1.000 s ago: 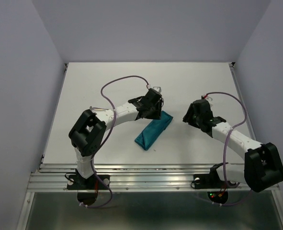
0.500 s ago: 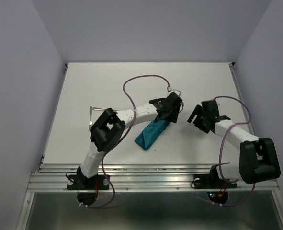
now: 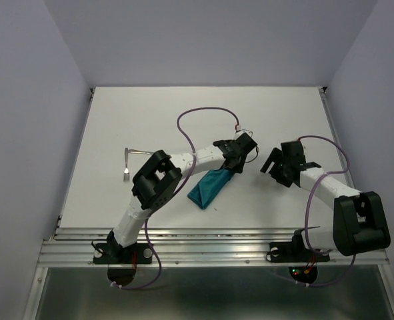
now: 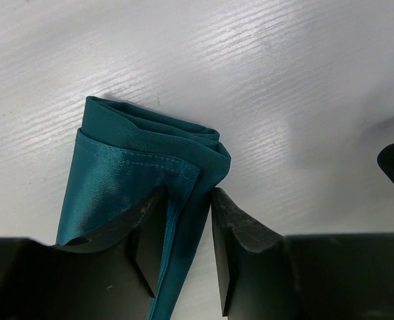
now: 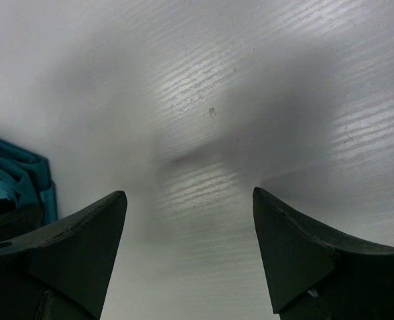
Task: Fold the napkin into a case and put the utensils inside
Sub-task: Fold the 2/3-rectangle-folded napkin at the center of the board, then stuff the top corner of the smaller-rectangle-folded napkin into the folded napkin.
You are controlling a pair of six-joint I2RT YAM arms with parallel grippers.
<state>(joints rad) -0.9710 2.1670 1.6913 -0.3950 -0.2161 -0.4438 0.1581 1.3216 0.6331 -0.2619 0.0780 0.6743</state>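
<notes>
the napkin (image 3: 207,189) lies folded into a narrow teal strip at the middle of the table (image 3: 183,113), slanting from lower left to upper right. from above, the left tool (image 3: 235,159) covers its upper right end. in the left wrist view the fingers (image 4: 143,233) pinch a fold along the cloth's edge and hide the cloth below them. you cannot see into the folds. the right tool (image 3: 271,163) stands just right of the napkin, jaws wide apart and holding nothing. the utensils (image 3: 126,175) lie at centre left, too small to tell apart.
</notes>
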